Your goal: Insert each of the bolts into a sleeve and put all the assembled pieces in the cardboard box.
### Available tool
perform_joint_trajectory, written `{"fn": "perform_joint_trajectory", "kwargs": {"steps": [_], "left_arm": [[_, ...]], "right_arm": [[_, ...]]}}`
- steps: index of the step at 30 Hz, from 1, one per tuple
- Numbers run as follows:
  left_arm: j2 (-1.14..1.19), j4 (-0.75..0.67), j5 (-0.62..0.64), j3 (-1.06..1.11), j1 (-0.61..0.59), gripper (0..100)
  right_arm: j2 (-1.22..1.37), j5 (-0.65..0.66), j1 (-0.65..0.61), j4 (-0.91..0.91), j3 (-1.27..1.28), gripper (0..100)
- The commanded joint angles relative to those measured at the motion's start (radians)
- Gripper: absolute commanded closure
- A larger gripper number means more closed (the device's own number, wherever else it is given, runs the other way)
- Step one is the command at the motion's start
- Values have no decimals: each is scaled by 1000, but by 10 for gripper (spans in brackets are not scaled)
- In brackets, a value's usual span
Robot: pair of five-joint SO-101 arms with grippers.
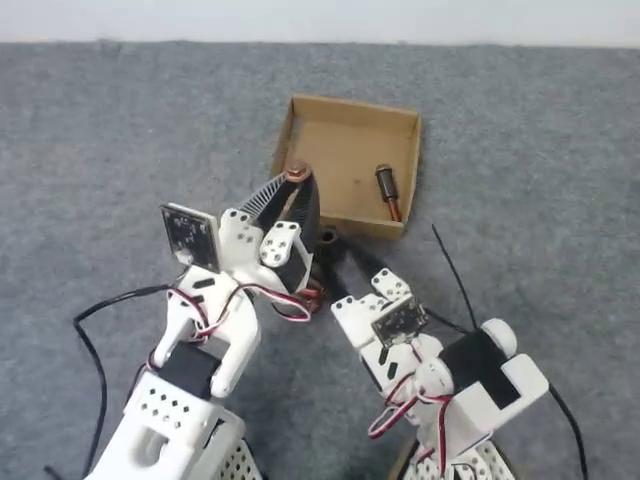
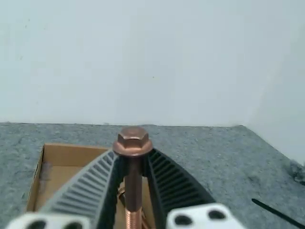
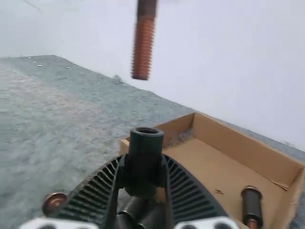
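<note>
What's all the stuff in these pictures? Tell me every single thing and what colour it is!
bolt: 1, copper, upright with its head up, held above the held sleeve
sleeve: 3, black, one held upright with its open end up, in front of the box, and two lying on the carpet
finished piece: 1, black sleeve with a copper bolt in it, lying inside the box by one side wall
loose piece: 1, copper, on the carpet; looks like a bolt head
cardboard box: 1, brown, on the carpet ahead of the arms
carpet: 1, grey, covers the table
cable: at least 2, black, on the carpet
left pincer: 1, black, shut on the bolt
right pincer: 1, black, shut on the held sleeve
</note>
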Motion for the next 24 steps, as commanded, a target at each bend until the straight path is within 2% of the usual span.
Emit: {"fn": "perform_joint_trajectory", "kwargs": {"steps": [1,6,13,24], "left_arm": [[-66,-5,-2,18,6,989],[-147,-3,123,87,-2,989],[-273,-2,124,168,-34,989],[-287,-2,124,223,-28,989]], "right_arm": [[-4,-18,-31,1,21,991],[-4,-18,-31,1,21,991],[-4,-18,-33,2,21,991],[-4,-18,-54,2,21,991]]}}
